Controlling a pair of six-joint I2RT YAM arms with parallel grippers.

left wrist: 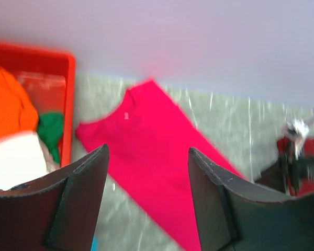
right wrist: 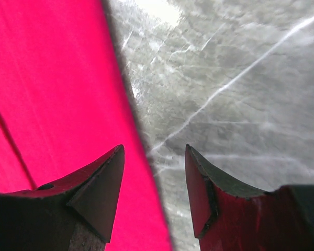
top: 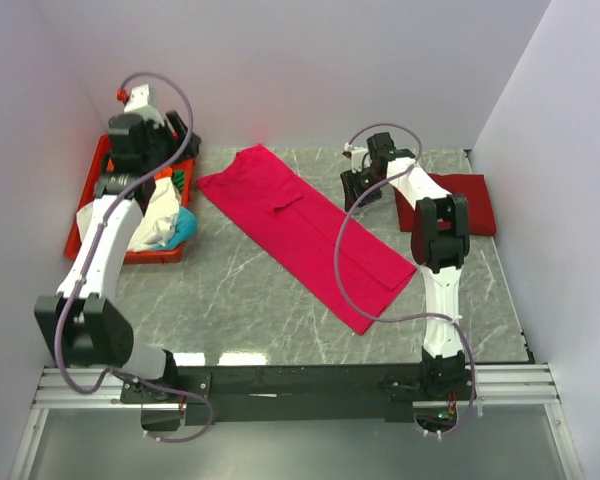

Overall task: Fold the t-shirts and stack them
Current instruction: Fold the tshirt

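A bright pink-red t-shirt (top: 300, 225) lies folded into a long strip, diagonal across the table's middle. It also shows in the left wrist view (left wrist: 157, 157) and the right wrist view (right wrist: 52, 78). A darker red t-shirt (top: 458, 200) lies folded at the back right. Orange (left wrist: 5, 104), white (top: 160, 215) and teal (top: 185, 228) shirts are heaped in the red tray (top: 90, 185). My left gripper (top: 185, 140) (left wrist: 147, 148) is open and empty, above the tray's far end. My right gripper (top: 352, 188) (right wrist: 154, 151) is open and empty, low over the pink shirt's right edge.
The red plastic tray's rim (left wrist: 68, 63) stands at the back left against the wall. A green cloth (left wrist: 52, 130) lies in it. White walls close the table at the left, back and right. The grey marble tabletop (top: 240, 300) runs to the near rail.
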